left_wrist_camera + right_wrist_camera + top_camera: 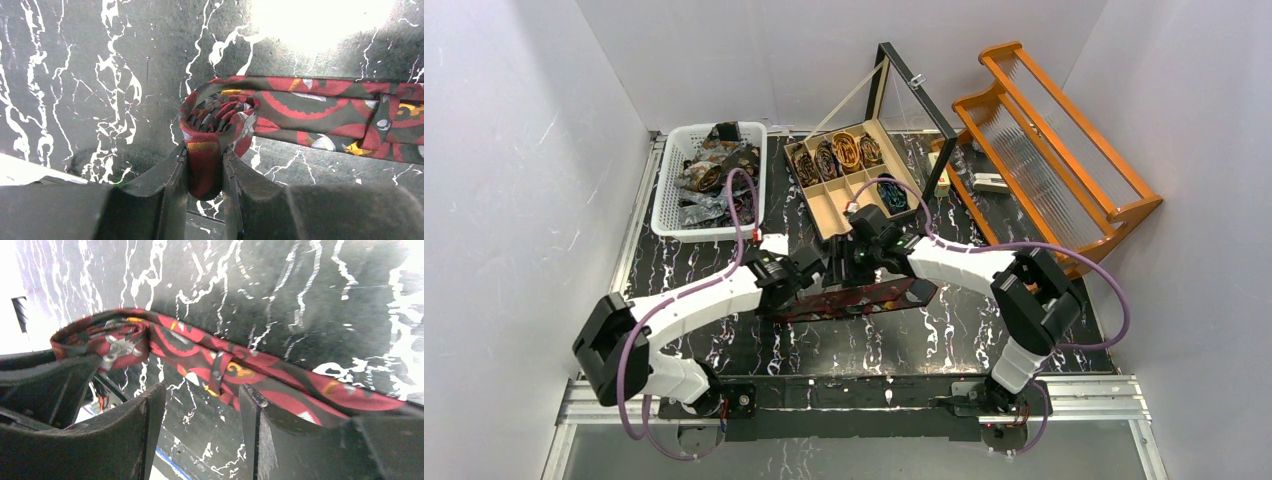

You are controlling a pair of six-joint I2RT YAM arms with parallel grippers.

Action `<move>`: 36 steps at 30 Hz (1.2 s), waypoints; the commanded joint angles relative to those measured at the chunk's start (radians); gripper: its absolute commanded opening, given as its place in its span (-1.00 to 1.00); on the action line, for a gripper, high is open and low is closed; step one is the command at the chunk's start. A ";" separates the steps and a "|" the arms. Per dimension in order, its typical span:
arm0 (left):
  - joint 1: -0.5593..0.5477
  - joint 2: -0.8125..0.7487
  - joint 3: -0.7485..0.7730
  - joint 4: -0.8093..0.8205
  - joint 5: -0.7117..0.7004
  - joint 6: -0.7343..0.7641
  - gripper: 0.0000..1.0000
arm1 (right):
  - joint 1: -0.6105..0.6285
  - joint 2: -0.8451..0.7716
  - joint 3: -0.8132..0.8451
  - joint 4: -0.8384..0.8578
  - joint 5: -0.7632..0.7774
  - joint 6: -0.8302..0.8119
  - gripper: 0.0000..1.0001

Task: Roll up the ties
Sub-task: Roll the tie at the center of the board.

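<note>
Your left end effector (205, 167) is clamped tight on the small coiled end of the red-and-dark patterned necktie (310, 107), and the flat strip of it runs rightward along the black marbled tabletop (75, 75). Your right end effector (201, 395) hangs over that strip with its jaws apart, gripping nothing.

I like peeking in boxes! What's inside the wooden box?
In the box, rolled ties fill the back row, and one bluish coil sits in a front slot. The right arm covers its near corner.
</note>
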 commanded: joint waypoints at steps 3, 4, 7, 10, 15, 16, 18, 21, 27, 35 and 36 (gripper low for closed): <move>-0.099 0.102 0.104 -0.118 -0.163 -0.108 -0.78 | -0.092 -0.096 -0.101 0.050 0.057 0.061 0.30; -0.110 0.121 0.118 -0.129 -0.175 -0.117 -0.77 | -0.105 -0.104 -0.114 0.056 0.052 0.065 0.31; -0.142 0.188 0.169 -0.158 -0.203 -0.137 -0.72 | -0.135 -0.122 -0.144 0.061 0.046 0.068 0.32; -0.172 0.269 0.217 -0.194 -0.226 -0.160 -0.69 | -0.158 -0.133 -0.160 0.059 0.038 0.068 0.33; -0.214 0.407 0.320 -0.312 -0.279 -0.242 -0.65 | -0.178 -0.140 -0.173 0.064 0.022 0.070 0.34; -0.220 0.431 0.342 -0.341 -0.295 -0.266 -0.65 | -0.181 -0.141 -0.174 0.064 0.019 0.070 0.34; -0.228 0.472 0.374 -0.402 -0.322 -0.313 -0.65 | -0.184 -0.142 -0.176 0.065 0.014 0.072 0.34; -0.231 0.478 0.384 -0.416 -0.339 -0.329 -0.65 | -0.186 -0.143 -0.182 0.068 0.010 0.070 0.34; -0.231 0.422 0.348 -0.394 -0.364 -0.328 -0.65 | -0.188 -0.131 -0.223 0.164 -0.117 0.067 0.20; -0.231 0.460 0.327 -0.380 -0.410 -0.340 -0.65 | -0.188 -0.085 -0.255 0.168 -0.173 0.068 0.07; -0.231 0.469 0.326 -0.377 -0.415 -0.337 -0.64 | -0.188 -0.091 -0.257 0.163 -0.171 0.065 0.08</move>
